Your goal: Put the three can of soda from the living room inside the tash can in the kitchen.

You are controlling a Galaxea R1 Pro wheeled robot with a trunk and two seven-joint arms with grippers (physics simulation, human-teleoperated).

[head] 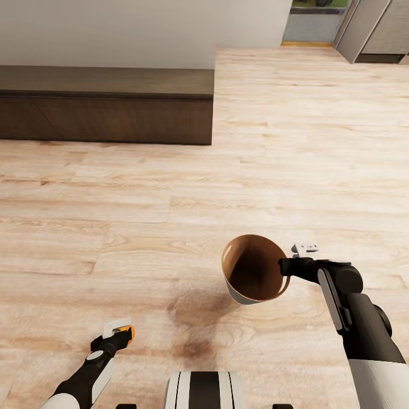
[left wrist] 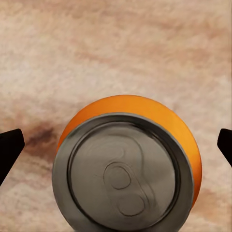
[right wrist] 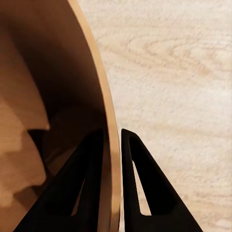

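Right hand point(head: 284, 266): clamped on the rim of the tash can point(head: 254, 276), at about 5 o'clock in the head view. In the right wrist view one finger point(right wrist: 77, 188) sits inside the wall and the other outside, the rim point(right wrist: 112, 159) pinched between them. The bin appears to hang clear of the wood floor point(head: 170, 193), tilted with its mouth toward the camera, a soft shadow below it at about 6 o'clock. Its glossy orange-brown inside looks empty as far as the head view shows.

Left hand point(head: 116, 335): at about 7 o'clock in the head view, with a sliver of orange showing at its tip. In the left wrist view an orange can of soda point(left wrist: 128, 169) with a silvery top and pull-tab sits between the two dark fingertips point(left wrist: 9, 145), which stand visibly apart from its sides; whether they bear on the can lower down cannot be told.

Surroundings: long low dark bench point(head: 108, 105) at 11 o'clock against a pale wall; a doorway and grey cabinet fronts point(head: 375, 28) at 1 o'clock, well apart from the robot.

Progress, judged: bin in hand, one orange can with the left arm, no can yet seen inside the bin. Left to do: drop this can in, collect the other two, and place the bin in the kitchen.
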